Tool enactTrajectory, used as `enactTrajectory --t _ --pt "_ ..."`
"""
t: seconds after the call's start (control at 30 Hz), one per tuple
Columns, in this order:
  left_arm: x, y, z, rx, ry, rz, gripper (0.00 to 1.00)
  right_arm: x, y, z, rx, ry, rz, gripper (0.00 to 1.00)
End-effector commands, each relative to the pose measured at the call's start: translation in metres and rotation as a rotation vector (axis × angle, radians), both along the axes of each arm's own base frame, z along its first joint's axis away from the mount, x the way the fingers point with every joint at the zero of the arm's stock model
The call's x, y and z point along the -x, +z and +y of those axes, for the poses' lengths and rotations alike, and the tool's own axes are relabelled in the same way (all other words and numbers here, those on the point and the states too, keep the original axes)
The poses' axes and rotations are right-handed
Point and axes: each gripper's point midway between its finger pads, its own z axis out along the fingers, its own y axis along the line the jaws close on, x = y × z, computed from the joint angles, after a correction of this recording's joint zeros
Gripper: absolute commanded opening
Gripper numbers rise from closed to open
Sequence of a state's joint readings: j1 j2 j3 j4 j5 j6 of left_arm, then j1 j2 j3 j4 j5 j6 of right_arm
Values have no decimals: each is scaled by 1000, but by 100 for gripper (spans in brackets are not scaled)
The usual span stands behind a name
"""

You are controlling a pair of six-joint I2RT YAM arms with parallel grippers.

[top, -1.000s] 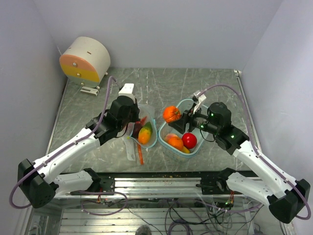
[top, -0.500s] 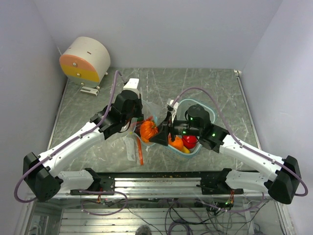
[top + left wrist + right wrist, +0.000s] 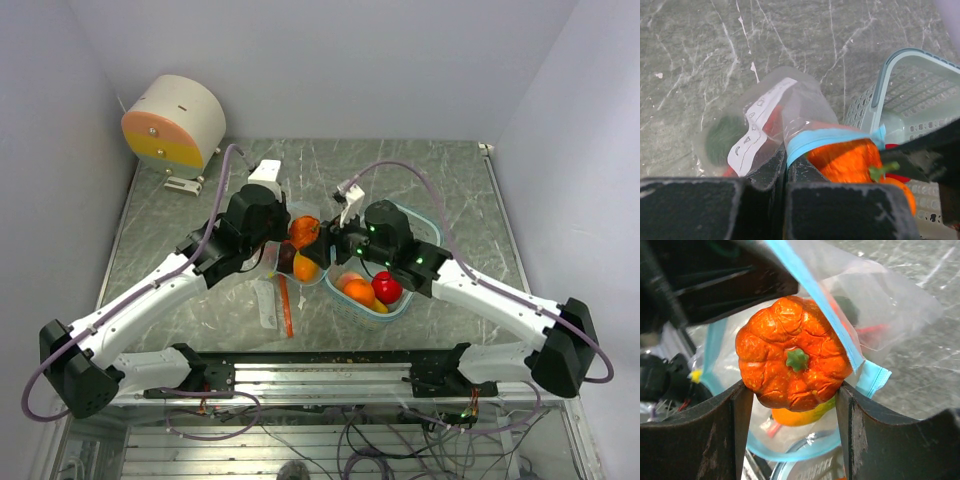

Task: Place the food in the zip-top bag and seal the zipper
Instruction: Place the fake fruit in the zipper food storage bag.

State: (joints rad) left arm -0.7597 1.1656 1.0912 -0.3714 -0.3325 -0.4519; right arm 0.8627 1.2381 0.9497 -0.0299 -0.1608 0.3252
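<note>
Grey marbled desk point(image 3: 440, 180) between plain white walls carries everything here. The left fingers point(image 3: 281, 250) are pressed together on one lip of the zip-top bag point(image 3: 805, 107), just beside its blue zipper strip point(image 3: 830, 136), lifting that lip so the mouth gapes. The right fingers point(image 3: 317, 241) are clamped on an orange toy pumpkin point(image 3: 794, 354).

The right wrist view shows the pumpkin squarely between the two pads, touching both, stem toward the camera. It hangs in the bag's mouth. The zipper strip crosses its shoulder at about one o'clock, and a yellow-orange piece point(image 3: 800, 416) lies in the bag beneath it.

From above, the pumpkin is at the twelve o'clock end of the opening, with a dark maroon piece point(image 3: 287, 258) inside toward six o'clock. The teal tub point(image 3: 400, 300), at four o'clock from the bag, holds orange, red and yellow food.

The step in hand looks to be dropping the pumpkin in. To do it well, carry it down past the zipper strip before the pads part, since that strip could catch its shoulder. The held lip should stay high and taut. Afterwards, draw the right fingers out toward three o'clock without snagging the film. The tub's pieces and the sealing remain.
</note>
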Motion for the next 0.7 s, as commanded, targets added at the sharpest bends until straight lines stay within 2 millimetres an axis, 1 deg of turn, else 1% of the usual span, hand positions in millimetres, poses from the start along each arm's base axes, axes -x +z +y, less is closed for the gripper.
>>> enactTrajectory --t 0.0,0.03,0.1,0.17,0.23,0.27,0.37,0.47,0.57,0.67 --pt "3 30 -7 70 -41 -48 7 -33 9 -3 57 -163 -52 43" --pt "3 30 -8 71 -44 -46 7 -36 10 0 66 -167 -59 48" --pt "2 29 -8 72 -43 -47 7 -37 9 6 82 -157 -64 60" --pt "1 28 -8 72 -39 -47 7 -36 9 12 97 -156 -76 76" --pt "0 26 -7 69 -33 -46 7 -33 11 16 101 -147 -93 96" --pt "-1 23 -7 65 -30 -43 7 -30 12 18 104 -137 -99 99" --pt "-3 17 -8 58 -21 -38 7 -25 16 16 107 -127 -109 100" --pt "-5 9 -10 52 -19 -26 7 -13 25 13 101 -91 -110 100" --pt "-6 4 -10 51 -14 -18 7 1 33 1 92 -75 -105 100" --pt "-7 2 -10 50 -10 -17 7 8 33 -17 100 -103 -95 99"
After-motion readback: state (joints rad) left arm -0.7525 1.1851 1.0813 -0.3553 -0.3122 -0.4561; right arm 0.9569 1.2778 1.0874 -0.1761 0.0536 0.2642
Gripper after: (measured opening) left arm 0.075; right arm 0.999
